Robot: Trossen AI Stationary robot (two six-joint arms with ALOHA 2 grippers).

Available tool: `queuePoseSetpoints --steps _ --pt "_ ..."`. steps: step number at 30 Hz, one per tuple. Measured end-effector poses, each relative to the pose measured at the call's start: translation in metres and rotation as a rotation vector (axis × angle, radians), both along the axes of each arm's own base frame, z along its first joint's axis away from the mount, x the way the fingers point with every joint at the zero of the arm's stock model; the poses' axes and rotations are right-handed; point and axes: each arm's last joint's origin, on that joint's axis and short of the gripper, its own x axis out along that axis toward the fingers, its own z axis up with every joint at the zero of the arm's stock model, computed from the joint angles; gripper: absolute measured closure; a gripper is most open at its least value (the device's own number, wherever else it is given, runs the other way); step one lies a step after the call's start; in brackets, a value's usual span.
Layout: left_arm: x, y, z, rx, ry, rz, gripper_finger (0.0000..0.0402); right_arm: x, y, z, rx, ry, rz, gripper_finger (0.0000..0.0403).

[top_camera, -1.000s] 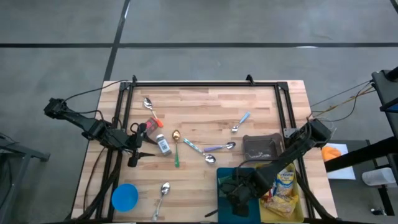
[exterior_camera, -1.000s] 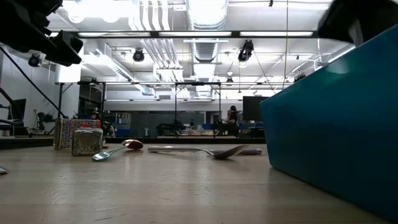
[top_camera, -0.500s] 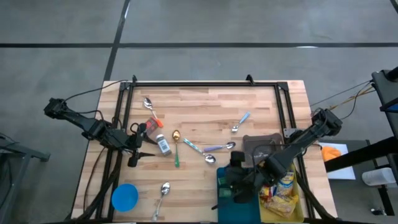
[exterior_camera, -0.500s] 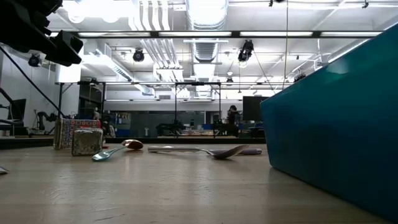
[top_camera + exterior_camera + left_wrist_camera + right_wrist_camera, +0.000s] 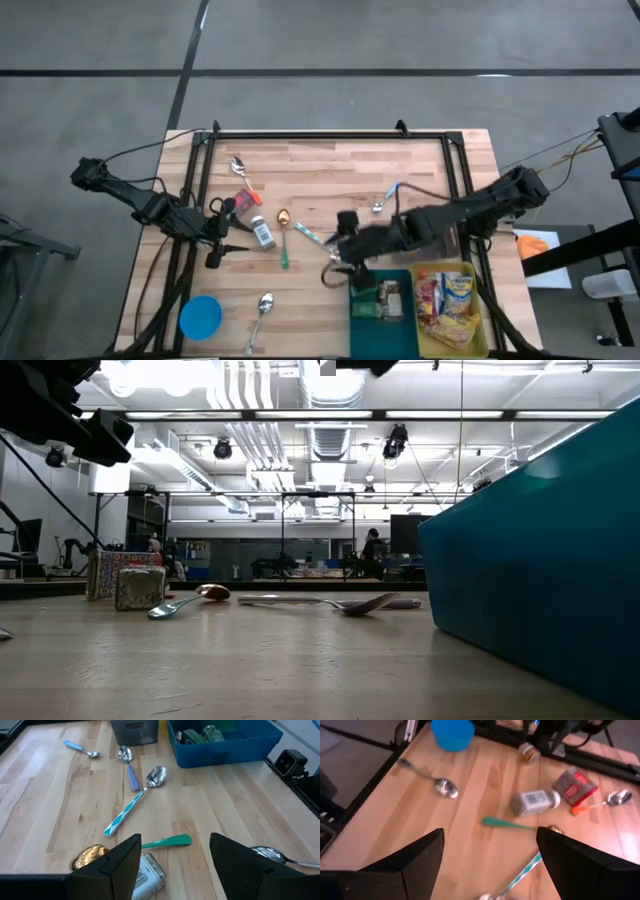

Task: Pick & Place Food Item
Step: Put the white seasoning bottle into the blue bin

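right gripper (image 5: 335, 268): out over the middle of the table, just beside the blue bin's back left corner; fingers spread wide with nothing between them, bare wood showing in the gap in its wrist view.
left gripper (image 5: 222, 243): waits at the table's left edge, near the red box and the small bottle; fingers (image 5: 120, 865) part open, holding nothing.
blue bin (image 5: 357, 318): at the front right of the table, with a green packet (image 5: 383, 298) and other food items inside.
yellow bin (image 5: 482, 330): touching the blue bin's right side, filled with snack bags (image 5: 447, 296).
grey tray (image 5: 134, 730): behind the blue bin, mostly hidden by the right arm in the high view.
small bottle (image 5: 262, 233): lying on its side left of centre, white label up.
red box (image 5: 247, 201): just behind the bottle.
spoons: several scattered; a gold one with a green handle (image 5: 283, 240) beside the bottle, a teal-striped one (image 5: 134, 803) near the centre, a plain one (image 5: 262, 310) at the front.
blue bowl (image 5: 201, 316): front left corner.
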Motion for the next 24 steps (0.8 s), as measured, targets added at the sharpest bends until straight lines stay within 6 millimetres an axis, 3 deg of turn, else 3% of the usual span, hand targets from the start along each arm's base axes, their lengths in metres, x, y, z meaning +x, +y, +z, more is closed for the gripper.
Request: queuePoseSetpoints --steps 6,11,17,24 --pt "0.000 0.000 0.000 0.000 0.000 0.000 0.0161 0.014 -0.052 -0.017 -0.013 -0.043 -0.048 0.0087" --pt "0.000 0.000 0.000 0.000 0.000 0.000 0.0161 0.021 -0.085 -0.023 0.014 -0.228 0.002 0.0087" --pt "0.000 0.000 0.000 0.000 0.000 0.000 0.0161 0.015 -0.121 -0.041 0.032 -0.358 -0.015 0.0087" --pt "0.000 0.000 0.000 0.000 0.000 0.000 0.0161 -0.002 -0.151 -0.055 0.019 -0.354 -0.101 0.0087"
